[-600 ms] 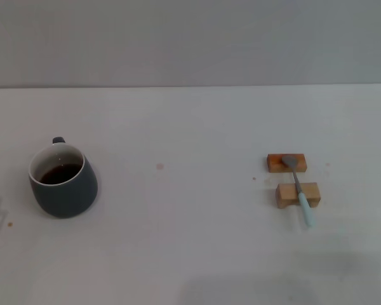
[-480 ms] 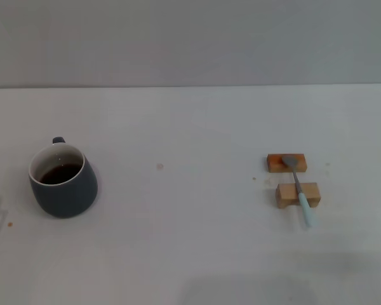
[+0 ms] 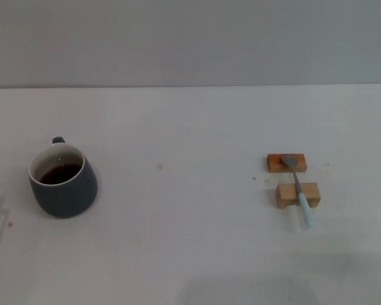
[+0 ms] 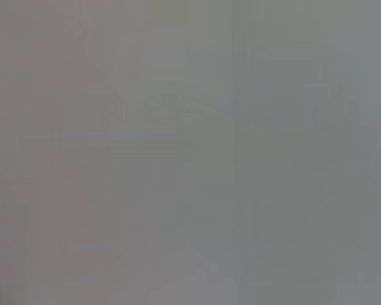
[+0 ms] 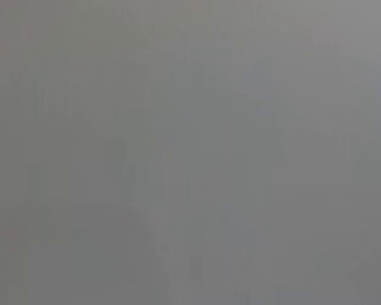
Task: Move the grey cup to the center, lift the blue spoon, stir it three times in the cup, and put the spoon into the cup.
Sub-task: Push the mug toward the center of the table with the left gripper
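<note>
The grey cup [image 3: 63, 182] stands upright at the left of the white table in the head view, with dark brown liquid inside and its handle turned toward the far side. The blue spoon [image 3: 298, 189] lies at the right, its metal bowl on the far wooden block [image 3: 286, 162], its stem across the near wooden block [image 3: 298, 194], its pale blue handle pointing toward the front edge. Neither gripper shows in any view. Both wrist views hold only a plain grey surface.
The white table [image 3: 190, 127] runs back to a grey wall. A small brownish speck [image 3: 159, 166] marks the middle of the table. A faint shadow and a tiny red dot [image 3: 10, 223] lie at the left edge beside the cup.
The faint shadow at the left edge of the table has shifted slightly. The cup, spoon and blocks have not moved.
</note>
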`<state>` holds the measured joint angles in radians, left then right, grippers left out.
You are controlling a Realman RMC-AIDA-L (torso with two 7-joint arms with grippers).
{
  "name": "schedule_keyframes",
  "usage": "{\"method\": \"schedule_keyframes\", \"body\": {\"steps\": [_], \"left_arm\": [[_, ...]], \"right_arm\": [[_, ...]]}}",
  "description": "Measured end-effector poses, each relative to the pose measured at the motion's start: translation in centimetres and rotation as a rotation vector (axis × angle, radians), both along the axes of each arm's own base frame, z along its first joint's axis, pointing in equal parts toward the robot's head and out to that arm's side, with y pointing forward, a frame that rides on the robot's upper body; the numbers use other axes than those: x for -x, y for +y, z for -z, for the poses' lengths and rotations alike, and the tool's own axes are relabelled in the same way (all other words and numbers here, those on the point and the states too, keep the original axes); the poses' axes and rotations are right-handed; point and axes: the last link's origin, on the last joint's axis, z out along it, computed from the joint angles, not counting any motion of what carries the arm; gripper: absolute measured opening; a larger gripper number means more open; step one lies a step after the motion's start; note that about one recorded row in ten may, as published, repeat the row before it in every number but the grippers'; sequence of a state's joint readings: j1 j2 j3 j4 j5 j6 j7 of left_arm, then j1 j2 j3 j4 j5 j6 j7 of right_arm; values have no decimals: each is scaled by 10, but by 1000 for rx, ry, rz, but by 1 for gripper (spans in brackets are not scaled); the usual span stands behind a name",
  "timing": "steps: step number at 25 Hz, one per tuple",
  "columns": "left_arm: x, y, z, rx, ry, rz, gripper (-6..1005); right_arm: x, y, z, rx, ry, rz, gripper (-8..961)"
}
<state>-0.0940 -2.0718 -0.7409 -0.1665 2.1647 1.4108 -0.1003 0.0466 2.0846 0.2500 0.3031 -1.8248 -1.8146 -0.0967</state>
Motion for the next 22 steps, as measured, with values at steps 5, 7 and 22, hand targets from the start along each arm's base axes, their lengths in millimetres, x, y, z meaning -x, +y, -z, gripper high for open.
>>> {"method": "schedule_keyframes", "body": {"steps": [5,7,22], "left_arm": [[1,3,0,5,0,-11,663],[0,5,1,13,2,-3,591],[-4,33,13,114,52,-1,186]], "right_arm": [[1,1,0,-1,2,-4,676],[1,1,0,-2,2,-4,677],[3,-1,-2,-19,6,-20,686]]}}
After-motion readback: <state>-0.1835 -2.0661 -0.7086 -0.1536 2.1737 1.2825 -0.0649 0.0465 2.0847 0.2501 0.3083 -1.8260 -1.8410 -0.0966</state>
